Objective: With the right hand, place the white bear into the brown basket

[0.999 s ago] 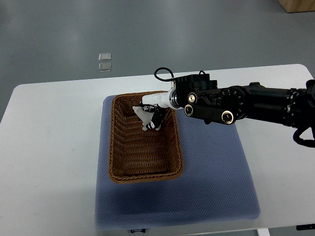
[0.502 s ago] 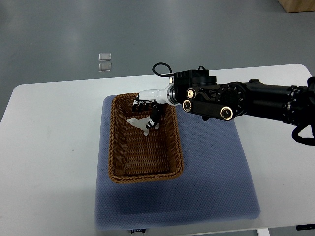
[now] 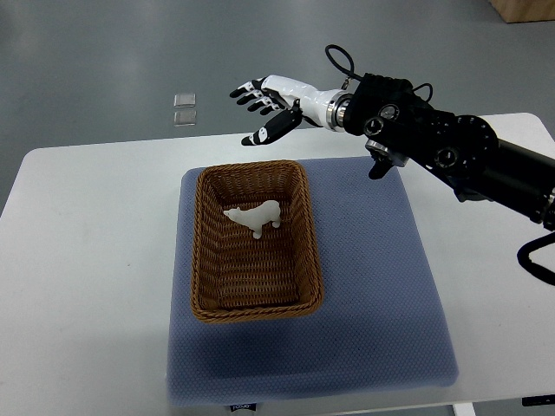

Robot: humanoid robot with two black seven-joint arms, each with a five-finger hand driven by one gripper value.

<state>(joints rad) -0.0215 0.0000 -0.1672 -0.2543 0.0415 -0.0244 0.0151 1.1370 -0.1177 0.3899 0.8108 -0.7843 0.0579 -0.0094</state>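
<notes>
The white bear (image 3: pixel 255 216) lies inside the brown wicker basket (image 3: pixel 255 306), in its far half, free of any hand. My right hand (image 3: pixel 265 106) is raised beyond the basket's far rim, above the table's back edge, with its fingers spread and holding nothing. Its black arm (image 3: pixel 451 153) comes in from the right edge. The left arm does not show.
The basket stands on a blue-grey mat (image 3: pixel 373 286) on the white table (image 3: pixel 87 260). Two small clear squares (image 3: pixel 184 107) lie on the grey floor beyond the table. A brown box corner (image 3: pixel 525 9) shows at the top right.
My right hand has let go of the bear, which now lies in the basket. The hand has opened and risen up and back, away from the basket.
</notes>
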